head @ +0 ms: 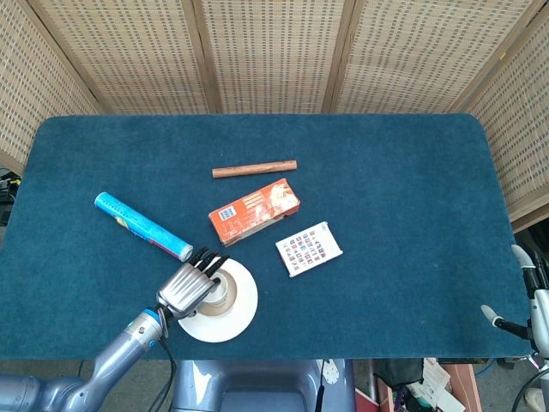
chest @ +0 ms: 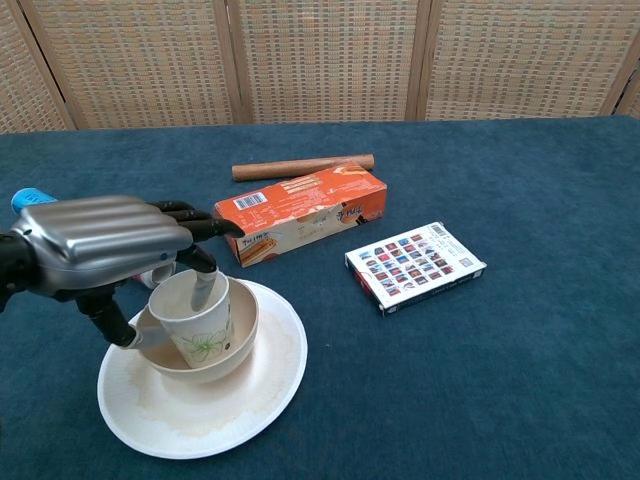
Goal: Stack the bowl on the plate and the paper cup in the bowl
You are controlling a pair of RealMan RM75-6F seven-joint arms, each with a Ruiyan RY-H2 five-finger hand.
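Observation:
A white paper plate [chest: 255,400] [head: 243,311] lies near the table's front left. On it sits a tan bowl [chest: 243,322] [head: 227,293]. A paper cup [chest: 197,322] with a green flower print stands nearly upright in the bowl. My left hand [chest: 98,243] [head: 187,287] hovers over the cup's left side and has let go of its rim, with one finger [chest: 205,287] inside and the thumb outside. In the head view the hand hides most of the cup. My right hand [head: 519,300] shows only at the right edge, off the table, fingers apart and holding nothing.
An orange box [chest: 302,212] lies just behind the plate, with a brown stick [chest: 302,166] further back. A pack with a colourful printed face [chest: 415,265] lies to the right. A blue tube [head: 141,227] lies behind my left hand.

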